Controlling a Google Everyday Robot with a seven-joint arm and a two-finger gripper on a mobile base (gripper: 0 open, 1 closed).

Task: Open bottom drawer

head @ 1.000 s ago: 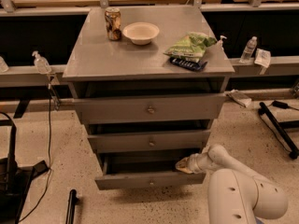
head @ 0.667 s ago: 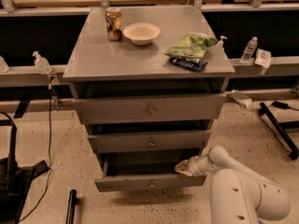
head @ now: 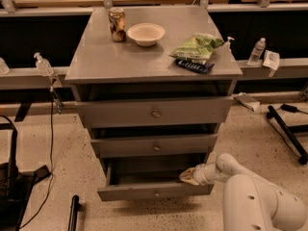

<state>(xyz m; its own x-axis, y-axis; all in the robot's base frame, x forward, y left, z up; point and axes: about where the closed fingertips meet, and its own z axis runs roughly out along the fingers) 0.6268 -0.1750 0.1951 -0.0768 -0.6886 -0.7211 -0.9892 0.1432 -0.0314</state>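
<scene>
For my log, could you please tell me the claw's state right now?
Claw: cannot be told; it is at the right end of the bottom drawer.

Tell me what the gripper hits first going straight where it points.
Probably the inside of the bottom drawer: the gripper, at its right end, points left across the open cavity toward the left wall. Depth is unclear.

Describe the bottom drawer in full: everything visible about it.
The bottom drawer is the lowest of three in the grey cabinet. It has a flat grey front, metal or painted by the look of it, and a small round centre knob. It stands partly open, jutting out beyond the middle drawer, and its dark inside shows nothing in it. The gripper sits at its right end, just above the front's top edge; whether they touch is unclear.
</scene>
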